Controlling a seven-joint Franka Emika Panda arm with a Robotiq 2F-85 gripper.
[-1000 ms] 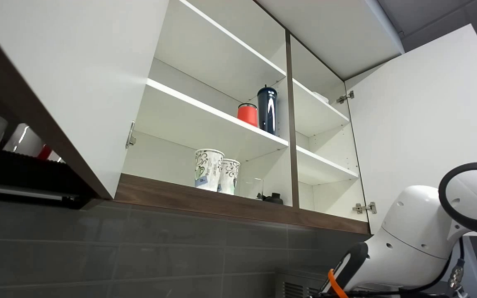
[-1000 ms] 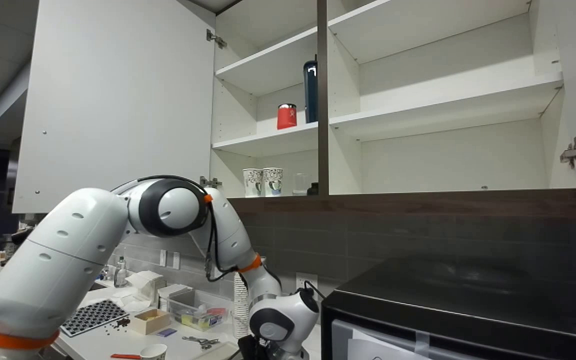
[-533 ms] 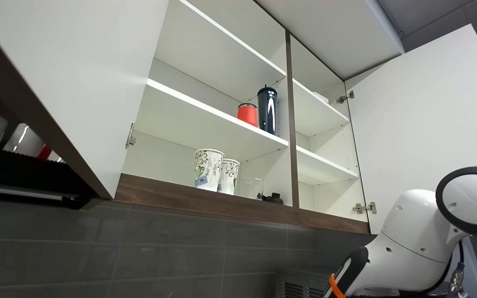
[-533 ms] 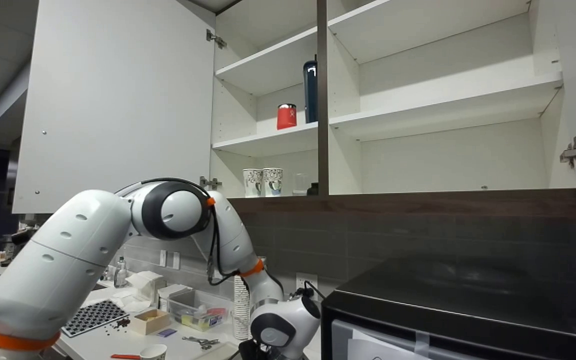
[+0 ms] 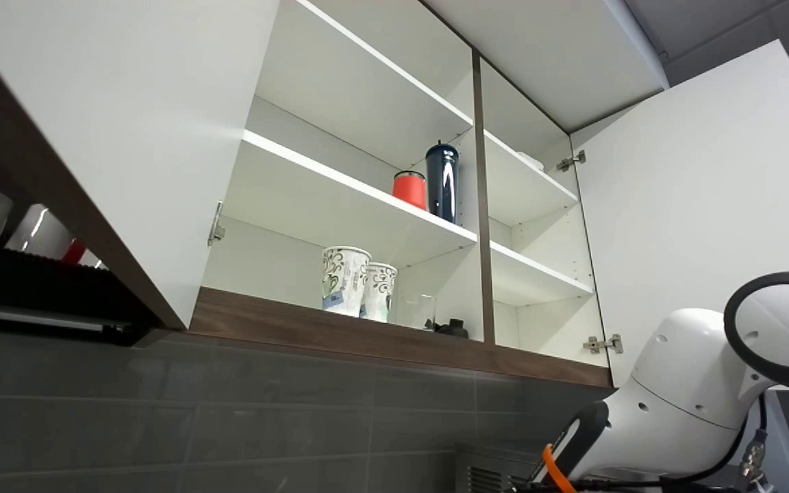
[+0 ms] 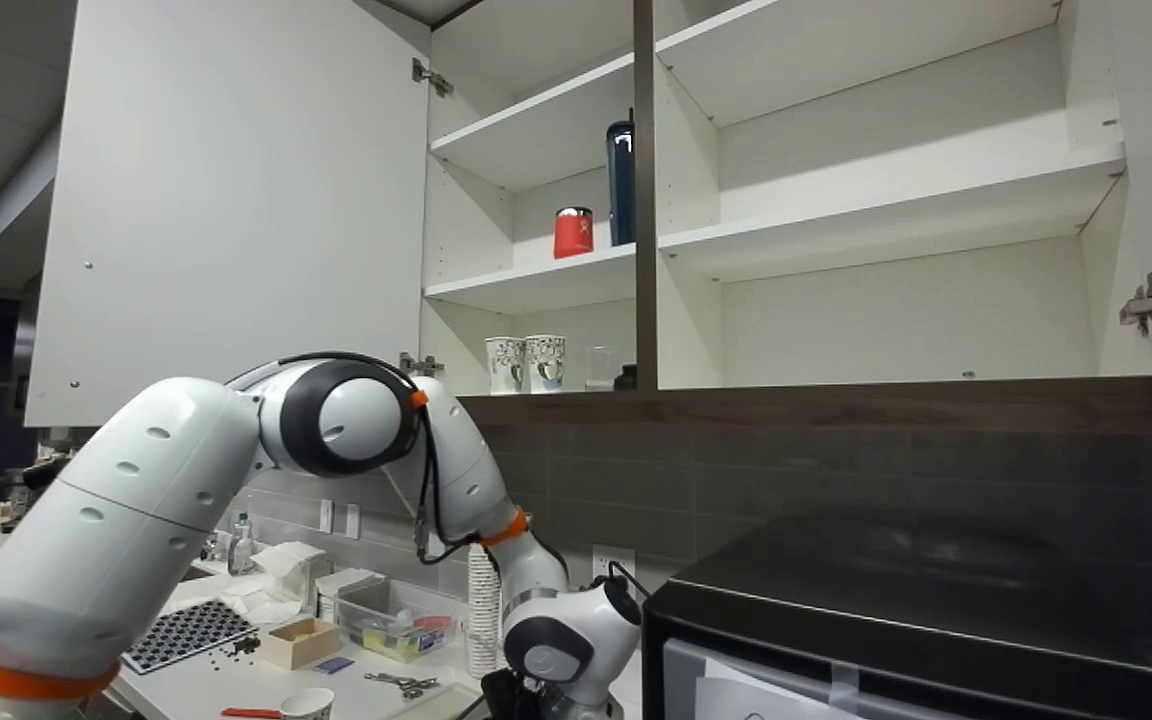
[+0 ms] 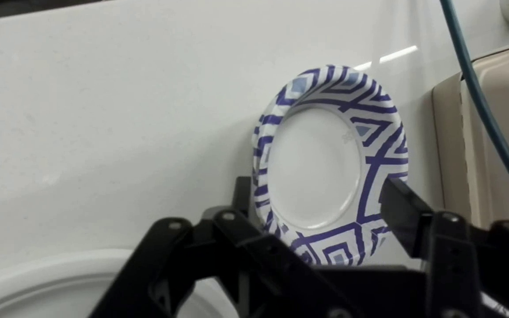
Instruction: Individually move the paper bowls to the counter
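Hand (image 7: 317,191) hangs splayed over a paper bowl (image 7: 328,164), slightly higher than just before.

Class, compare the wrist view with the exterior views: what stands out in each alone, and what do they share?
Wrist view only: a shallow white paper bowl with a purple geometric pattern.
Exterior views only: an open white cabinet with brown trim, holding a red cylindrical tumbler and a tall navy tumbler.
Shared with an exterior view: apparently the same smooth white counter.
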